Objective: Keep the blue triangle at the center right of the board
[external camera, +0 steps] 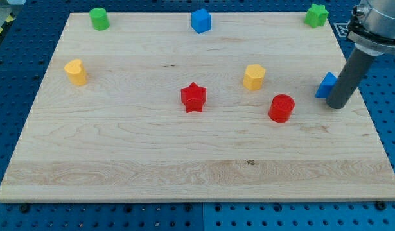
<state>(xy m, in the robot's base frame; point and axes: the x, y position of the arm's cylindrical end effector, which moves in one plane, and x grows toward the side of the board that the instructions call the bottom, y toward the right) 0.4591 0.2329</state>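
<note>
The blue triangle (325, 85) lies at the center right of the wooden board (120, 154), partly hidden behind my rod. My tip (336, 106) rests on the board just to the right of and slightly below the triangle, touching or nearly touching it. The rod rises toward the view's top right corner.
A red cylinder (281, 108) stands left of the triangle. A yellow hexagon-like block (254, 76), a red star (193, 97), a yellow heart-like block (76, 71), a green cylinder (99, 18), a blue cube (201, 20) and a green star (316, 15) are spread about.
</note>
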